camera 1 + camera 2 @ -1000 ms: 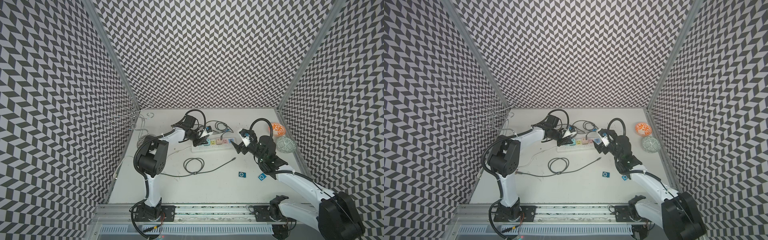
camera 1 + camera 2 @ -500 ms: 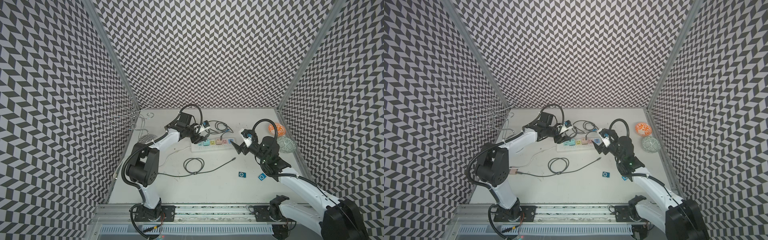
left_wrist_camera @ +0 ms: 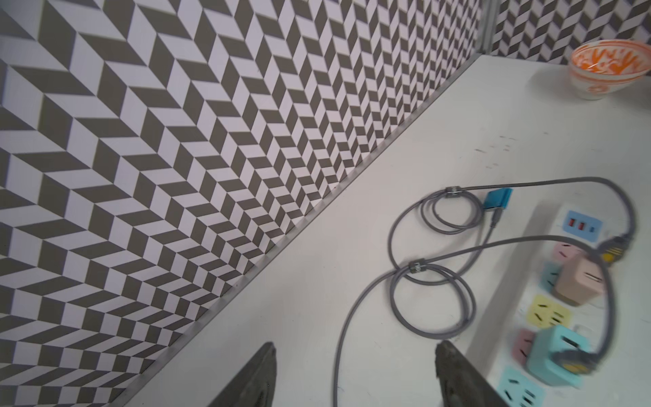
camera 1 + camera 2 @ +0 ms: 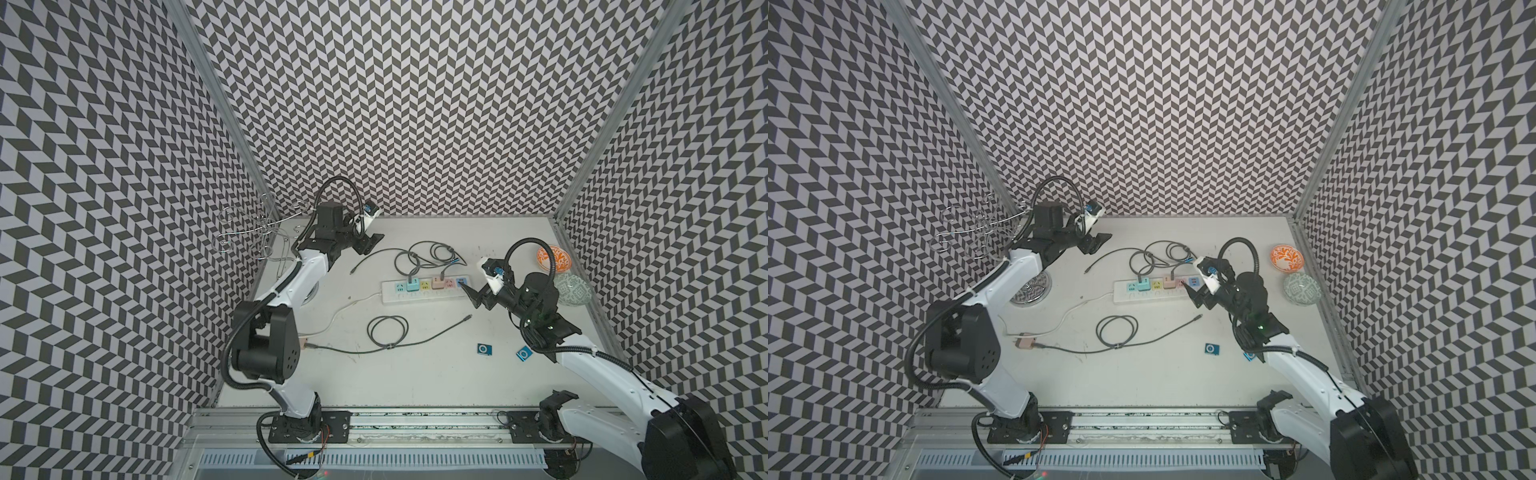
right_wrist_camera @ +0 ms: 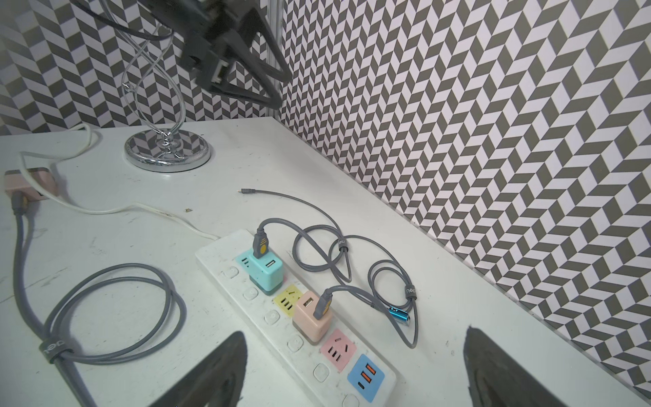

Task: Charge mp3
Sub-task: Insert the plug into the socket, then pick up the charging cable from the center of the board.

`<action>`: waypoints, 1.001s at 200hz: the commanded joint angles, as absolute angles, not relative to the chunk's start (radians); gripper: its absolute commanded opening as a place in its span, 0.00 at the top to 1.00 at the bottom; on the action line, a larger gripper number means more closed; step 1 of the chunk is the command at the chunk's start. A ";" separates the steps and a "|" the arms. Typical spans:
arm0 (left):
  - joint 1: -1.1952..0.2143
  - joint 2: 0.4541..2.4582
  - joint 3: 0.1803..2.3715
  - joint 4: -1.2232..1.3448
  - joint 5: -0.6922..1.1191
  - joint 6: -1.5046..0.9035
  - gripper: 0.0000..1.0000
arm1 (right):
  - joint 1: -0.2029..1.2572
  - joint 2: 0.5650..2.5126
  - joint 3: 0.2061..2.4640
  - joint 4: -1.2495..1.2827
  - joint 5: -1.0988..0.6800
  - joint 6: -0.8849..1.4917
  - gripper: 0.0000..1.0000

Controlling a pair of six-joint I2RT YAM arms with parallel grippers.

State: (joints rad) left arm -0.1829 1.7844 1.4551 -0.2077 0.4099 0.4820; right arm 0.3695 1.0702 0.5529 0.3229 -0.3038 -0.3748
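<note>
Spread wide and empty, both pairs of my jaws grip nothing. My left gripper (image 3: 354, 349) hangs over the back left part of the table (image 4: 415, 386). My right gripper (image 5: 354, 333) hovers just off the right end of the power strip (image 4: 424, 296).

One blue mp3 player (image 3: 497, 199) lies on the table just behind that right end of the strip, among loops of grey cable (image 5: 387, 278). A cable tip touches its edge, but I cannot tell whether the plug is seated. A second mp3 player (image 4: 485, 349) lies flat toward the front of the table, well apart from the strip. A third mp3 player (image 4: 524, 353) sits beside it, close against my right arm.

On the strip stand a teal charger (image 5: 266, 273) and a peach charger (image 5: 311, 317), each with a grey cable plugged into its top. The free end of the teal charger's cable lies on the table near my left gripper. In front of the strip lies a separate coiled cable (image 4: 388, 329), which runs left to a pink adapter (image 4: 1026, 343).

By the right wall sit an orange bowl (image 4: 552, 258) and a green bowl (image 4: 572, 289). A chrome wire stand (image 5: 167, 155) stands at the far left.
</note>
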 commanded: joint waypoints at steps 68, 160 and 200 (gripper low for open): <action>-0.196 2.127 1.640 -0.294 0.103 0.338 0.36 | 0.365 1.147 0.620 0.348 -0.278 -0.400 0.06; -0.176 2.197 1.588 -0.336 0.028 0.314 0.46 | 0.365 1.231 0.674 0.319 -0.265 -0.409 0.06; -0.172 2.192 1.556 -0.377 0.051 0.306 0.55 | 0.365 1.234 0.672 0.323 -0.268 -0.409 0.06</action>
State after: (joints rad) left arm -0.1795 2.2047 1.5826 -0.3161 0.0399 0.3210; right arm 0.3695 1.2304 0.6498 0.2905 -0.2649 -0.3988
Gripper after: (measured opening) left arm 0.474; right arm 0.939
